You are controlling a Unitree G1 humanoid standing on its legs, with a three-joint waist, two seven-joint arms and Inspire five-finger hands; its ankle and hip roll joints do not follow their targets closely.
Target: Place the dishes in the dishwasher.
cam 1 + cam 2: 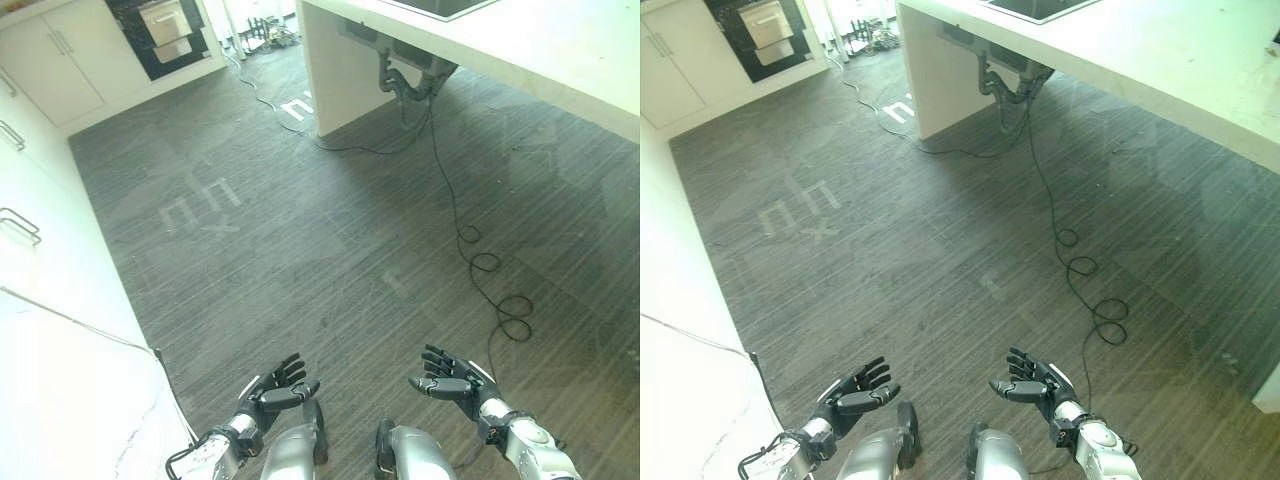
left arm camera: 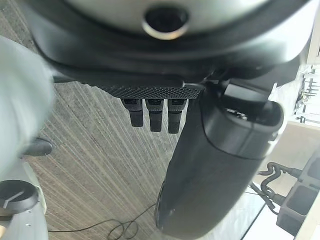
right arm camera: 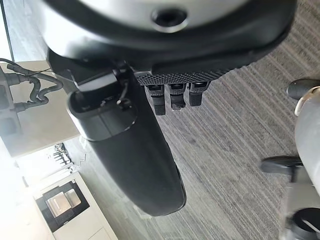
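Left hand (image 1: 272, 388) and right hand (image 1: 452, 380) float low over grey wood floor (image 1: 300, 240), palms facing each other, fingers spread out straight, holding nothing. White counter (image 1: 520, 40) with sink pipes (image 1: 405, 80) stands far ahead of hands. Dishes, dishwasher: cannot tell where. Dark oven (image 1: 160, 30) beyond counter, in white cupboards (image 1: 50, 70).

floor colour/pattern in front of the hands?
Dark grey floor with fine wood-grain streaks and faint pale markings; clearest in the left eye view.
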